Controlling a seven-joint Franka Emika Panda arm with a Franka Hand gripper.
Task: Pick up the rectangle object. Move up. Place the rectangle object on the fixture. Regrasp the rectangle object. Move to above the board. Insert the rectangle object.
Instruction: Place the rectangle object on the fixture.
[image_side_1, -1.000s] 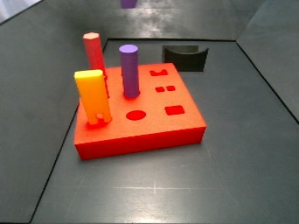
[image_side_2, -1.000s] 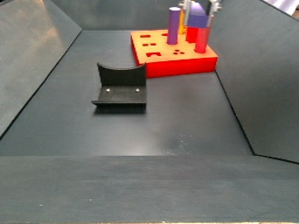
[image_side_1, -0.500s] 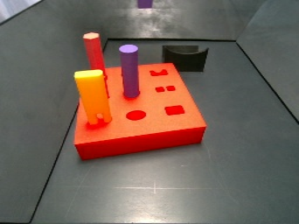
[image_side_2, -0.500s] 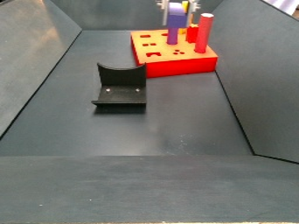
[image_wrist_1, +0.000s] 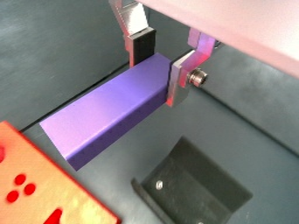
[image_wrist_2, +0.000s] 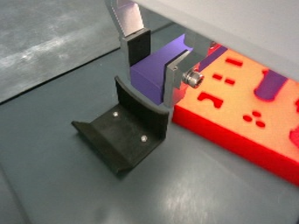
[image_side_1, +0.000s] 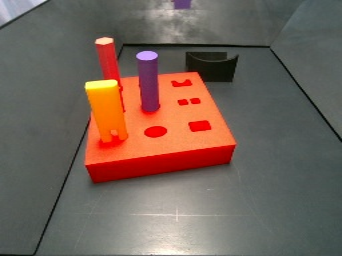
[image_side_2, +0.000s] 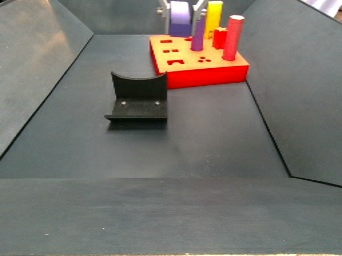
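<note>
My gripper (image_wrist_1: 162, 63) is shut on the rectangle object (image_wrist_1: 107, 116), a short purple bar with flat sides, held at one end between the silver fingers (image_wrist_2: 179, 73). It hangs high in the air; in a side view only the bar's lower tip (image_side_1: 182, 3) shows at the top edge. In a side view the gripper (image_side_2: 178, 12) with the bar (image_side_2: 178, 20) is above the back of the floor, beside the board (image_side_2: 201, 64). The black fixture (image_wrist_2: 121, 136) with its curved notch lies below the bar. The red board (image_side_1: 160, 135) has shaped holes in its top.
On the board stand a tall purple cylinder (image_side_1: 148, 80), a yellow-orange block (image_side_1: 104, 110) and a red peg (image_side_1: 106, 60). The fixture (image_side_1: 211, 66) sits behind the board, near the back wall. Grey walls slope up around the dark floor (image_side_2: 174, 150).
The gripper has carried the purple bar sideways at the same height, away from above the board's pegs and toward the fixture. Nothing on the floor moved.
</note>
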